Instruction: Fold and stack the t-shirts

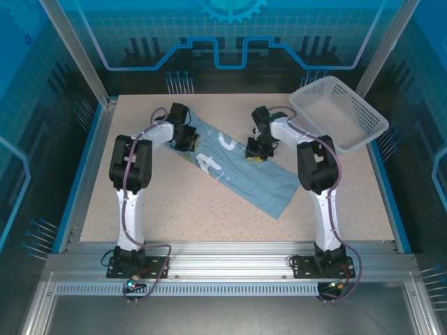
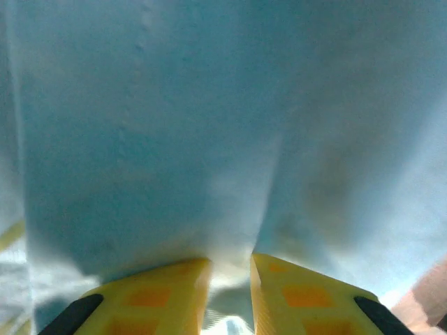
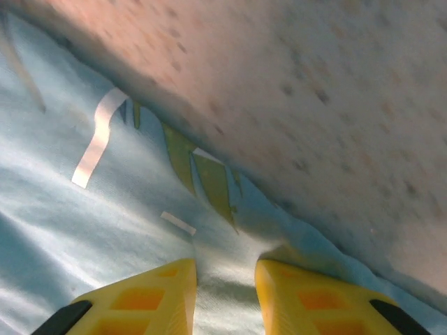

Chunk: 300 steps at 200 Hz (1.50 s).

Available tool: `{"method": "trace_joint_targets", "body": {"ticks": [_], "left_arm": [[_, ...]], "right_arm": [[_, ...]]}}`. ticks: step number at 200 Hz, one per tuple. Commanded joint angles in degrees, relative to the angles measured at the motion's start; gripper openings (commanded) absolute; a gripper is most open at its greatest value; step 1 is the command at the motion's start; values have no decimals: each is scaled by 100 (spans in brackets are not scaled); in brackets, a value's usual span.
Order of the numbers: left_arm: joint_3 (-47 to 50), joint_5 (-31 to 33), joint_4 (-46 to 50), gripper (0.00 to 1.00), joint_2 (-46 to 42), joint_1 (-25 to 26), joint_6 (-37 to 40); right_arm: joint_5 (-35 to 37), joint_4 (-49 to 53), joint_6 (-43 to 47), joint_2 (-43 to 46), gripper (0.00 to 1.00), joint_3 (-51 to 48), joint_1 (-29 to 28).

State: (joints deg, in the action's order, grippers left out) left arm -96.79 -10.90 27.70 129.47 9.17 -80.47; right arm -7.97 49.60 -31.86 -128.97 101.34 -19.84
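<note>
Left pincer (image 2: 230,271): part open over the t-shirt (image 1: 237,171), no cloth pinched between its yellow fingers; it sits at the shirt end farthest from the basket (image 1: 339,112). Right pincer (image 3: 225,271): likewise part open over the fabric, at the shirt's long edge that faces the basket, near the basket's nearest corner. T-shirt: one item, flat on the bench (image 1: 195,209), lying as a long narrow band that runs slantwise past the basket, apart from it. Progress, by judgement: the lengthwise fold looks done, the sides being turned in to make the band; the crosswise folds are left, and no stack is begun. Views: the top external gives the whole band, both arms and the basket; the left wrist gives the fingers and stitching close up; the right wrist gives the shirt's edge against speckled bench and part of the white print.
</note>
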Motion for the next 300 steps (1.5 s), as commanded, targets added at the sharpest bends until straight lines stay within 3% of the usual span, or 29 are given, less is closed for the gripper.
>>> {"method": "trace_joint_targets", "body": {"ticks": [1, 42, 87, 106, 128, 144, 161, 180, 224, 265, 300], "left_arm": [[-768, -411, 124, 25, 916, 182, 376], [-2852, -830, 257, 26, 2205, 447, 576], [-4566, -1035, -438, 32, 3276, 507, 382], [-4885, -1088, -751, 40, 3328, 474, 416], [-4805, -956, -515, 49, 2741, 461, 943], [-4109, -551, -47, 53, 1771, 504, 1543], [-2412, -225, -28, 55, 405, 593, 1790], [-596, -535, 180, 54, -826, 699, 1893], [3331, -1514, 288, 54, -3118, 1406, 2112], [4904, -1770, -295, 56, -3927, 2541, 1477], [5314, -1611, -866, 55, -3865, 3006, 899]], "right_arm": [[227, 422, -473, 471, 32, -893, 203], [-320, -427, -1528, 1454, 33, -2451, 244], [-1044, -1100, -2598, 1312, 33, -2567, 8], [-1151, -1228, -2834, 1312, 34, -2471, -10], [-721, -1011, -2678, 1761, 35, -2368, -20], [-333, -856, -2347, 2300, 40, -2431, -15], [-79, -728, -1924, 2915, 44, -2660, -7], [-83, -641, -1491, 3484, 47, -3186, 37], [-905, -510, -881, 4698, 52, -4673, 132], [-1582, -667, -925, 5231, 53, -5963, 118], [-1876, -893, -945, 5060, 53, -6339, 9]]}}
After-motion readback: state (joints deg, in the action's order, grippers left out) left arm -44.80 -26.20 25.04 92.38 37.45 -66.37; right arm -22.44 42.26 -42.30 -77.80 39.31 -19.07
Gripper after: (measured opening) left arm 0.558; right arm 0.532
